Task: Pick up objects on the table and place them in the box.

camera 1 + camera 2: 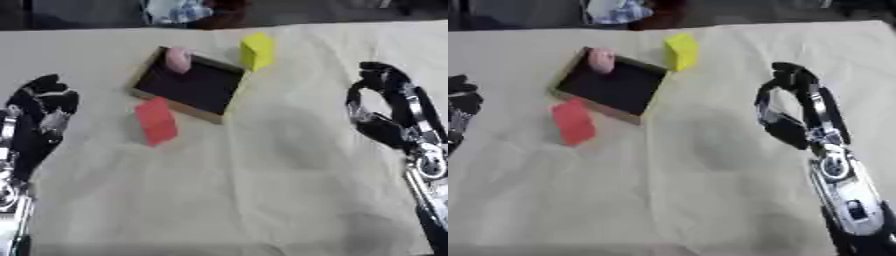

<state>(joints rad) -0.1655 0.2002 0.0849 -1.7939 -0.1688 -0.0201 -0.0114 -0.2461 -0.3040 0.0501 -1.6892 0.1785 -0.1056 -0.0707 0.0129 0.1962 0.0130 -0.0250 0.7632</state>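
Note:
A shallow box (229, 101) with a dark inside and tan rim lies askew on the cloth-covered table. A pink object (178, 59) rests in its far corner. A yellow block (257, 51) stands just beyond the box's far right corner. A red block (157, 121) lies against the box's near left side. My left hand (42, 114) hovers at the left edge, fingers relaxed and holding nothing. My right hand (791, 106) hangs over bare cloth to the right of the box, fingers and thumb arched with nothing between them.
A cream cloth (245, 190) covers the whole table. Dark clutter and a bluish-white item (179, 12) sit past the far edge.

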